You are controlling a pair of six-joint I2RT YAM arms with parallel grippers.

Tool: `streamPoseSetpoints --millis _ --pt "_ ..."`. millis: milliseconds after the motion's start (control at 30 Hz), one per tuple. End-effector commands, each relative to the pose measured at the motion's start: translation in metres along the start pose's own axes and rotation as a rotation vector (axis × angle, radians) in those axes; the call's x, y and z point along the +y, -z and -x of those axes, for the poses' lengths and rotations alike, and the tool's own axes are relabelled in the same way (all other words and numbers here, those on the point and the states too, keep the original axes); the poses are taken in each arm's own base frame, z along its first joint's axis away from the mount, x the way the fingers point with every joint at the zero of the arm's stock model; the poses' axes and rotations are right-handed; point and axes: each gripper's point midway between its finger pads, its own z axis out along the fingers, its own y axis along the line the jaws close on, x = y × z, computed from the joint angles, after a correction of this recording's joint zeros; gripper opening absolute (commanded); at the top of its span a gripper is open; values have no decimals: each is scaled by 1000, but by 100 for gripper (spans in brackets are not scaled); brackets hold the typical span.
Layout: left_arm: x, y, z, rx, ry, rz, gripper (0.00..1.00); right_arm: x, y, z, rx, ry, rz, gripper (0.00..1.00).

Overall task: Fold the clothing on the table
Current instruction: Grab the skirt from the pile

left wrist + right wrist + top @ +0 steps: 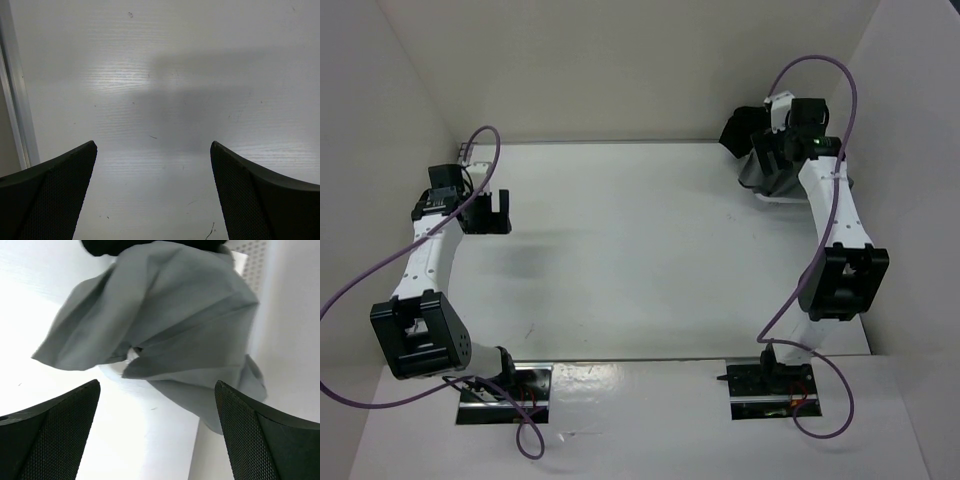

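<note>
At the far right corner of the large white tabletop [640, 250], a grey cloth garment [170, 315] hangs in front of a small white mesh basket [252, 265], with the plain black fabric garment [102, 246] just behind it. My right gripper [156, 385] and left gripper [152, 145] both gape wide, empty; I judge the right should pass the grey and pinch black only.

Left arm bent forward on the left side; left gripper [152, 145] stands with fingers [60, 190] spread wide, empty. Right arm stretched toward the far right corner; right gripper [157, 382] likewise wide apart, empty.
</note>
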Motion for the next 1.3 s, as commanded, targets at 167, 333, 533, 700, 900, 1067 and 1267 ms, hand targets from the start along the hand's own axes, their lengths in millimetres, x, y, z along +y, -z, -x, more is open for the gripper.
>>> streamPoseSetpoints --millis 167,333,533,700,900,1067,1267 --pt "0 11 9 -46 -17 6 100 -20 -10 53 -162 -114 -93 99" --pt "6 20 10 -65 -20 50 100 6 -51 66 -158 -130 -49 99" --pt "10 29 -5 -49 -17 92 100 35 -80 87 -190 -151 64 99" --pt "22 40 -16 -55 -3 141 100 48 -104 108 -224 -158 96 99" --pt "32 46 -27 -47 30 168 100 57 -113 137 -251 -157 130 99" --pt "35 50 -29 -50 44 172 100 53 -117 155 -285 -146 65 99" --pt "35 46 -35 -33 53 163 100 67 -138 140 -246 -138 100 99"
